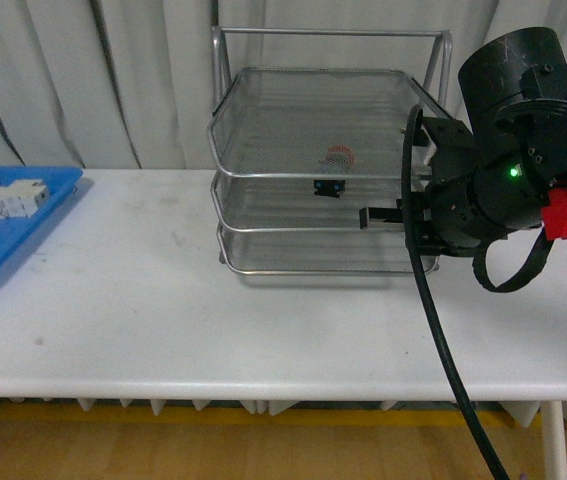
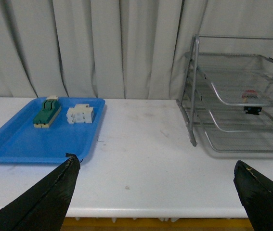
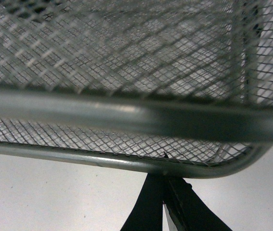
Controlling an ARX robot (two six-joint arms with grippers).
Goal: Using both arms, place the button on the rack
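Nearest us, our right gripper (image 3: 165, 192), fingers pressed together and empty, touched the rack (image 1: 328, 165) rim, the button (image 1: 339, 156) lay in the middle tray, so withdrawal seemed next.
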